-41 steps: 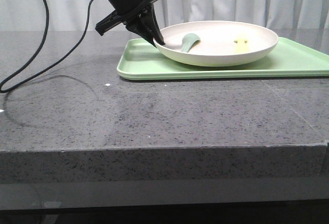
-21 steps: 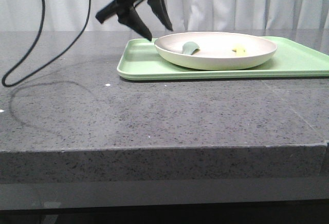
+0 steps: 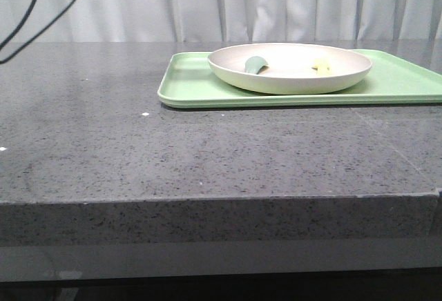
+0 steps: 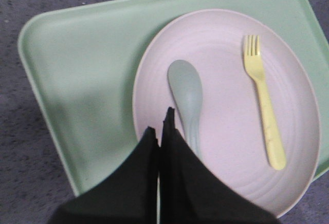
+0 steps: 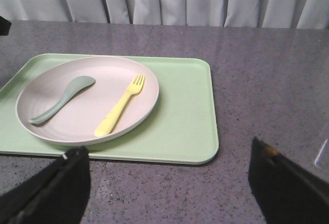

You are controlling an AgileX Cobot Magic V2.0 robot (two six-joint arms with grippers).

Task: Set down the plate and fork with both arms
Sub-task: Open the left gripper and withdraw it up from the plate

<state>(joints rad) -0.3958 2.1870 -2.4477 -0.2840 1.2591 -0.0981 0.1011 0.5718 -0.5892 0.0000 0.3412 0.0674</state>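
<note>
We see the gray table (image 3: 207,156) up front. Farther back lies the green tray (image 3: 190,83), and the plate (image 3: 290,80) sits on it. The fork (image 5: 119,108) and a green spoon (image 5: 60,100) lie side by side on the plate, apart. Our left gripper (image 4: 160,131) hangs above, its fingers together, holding nothing. Our right gripper (image 5: 169,183) has fingers wide apart.

A dark grey speckled stone table (image 3: 207,156) carries a flat rectangular light-green tray (image 3: 200,87), the only thing resting directly on its surface. The tray lies toward the table's far right part, well back from the front edge. White curtains (image 3: 311,4) hang behind the table.
</note>
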